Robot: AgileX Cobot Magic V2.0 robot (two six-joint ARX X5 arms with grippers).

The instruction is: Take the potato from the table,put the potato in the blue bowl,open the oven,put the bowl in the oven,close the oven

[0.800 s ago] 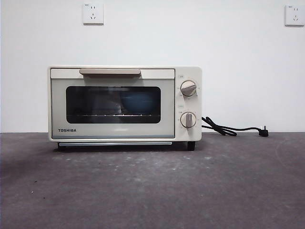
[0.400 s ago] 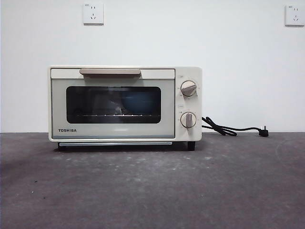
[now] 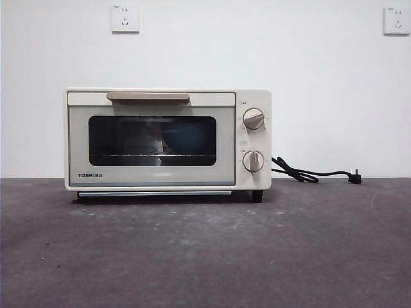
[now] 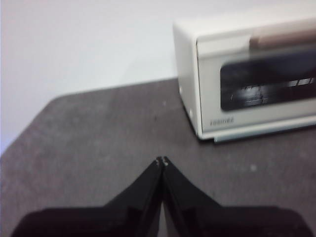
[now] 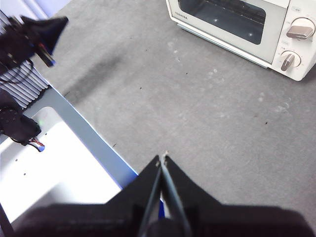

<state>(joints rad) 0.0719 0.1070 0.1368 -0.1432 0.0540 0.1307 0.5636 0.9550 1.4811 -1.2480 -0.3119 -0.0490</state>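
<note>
From my remote station I find both arms drawn back from the work. The left gripper (image 4: pixel 161 160) is clenched, its two black jaws meeting tip to tip with nothing between them, poised over bare table (image 4: pixel 98 133) off the oven's Toshiba-badge end. The right gripper (image 5: pixel 163 158) is likewise clenched on nothing, its jaw tips pressed together over the near part of the table (image 5: pixel 207 113), close to the table's edge and well apart from the oven (image 5: pixel 237 22). Neither gripper appears in the front view.

Further back, the oven (image 3: pixel 168 140) stands square on the table (image 3: pixel 205 250) against the white wall, its dark glass door (image 3: pixel 152 140) fully shut and the beige bar handle (image 3: pixel 148 96) lying flush along the top. Through the glass I can make out the blue bowl (image 3: pixel 185 138) resting on the wire rack, toward the knob side of the chamber. I cannot make out the potato in any view. The two knobs (image 3: pixel 253 119) sit one above the other, and the black cord (image 3: pixel 308 174) trails loose along the table beside the oven
</note>
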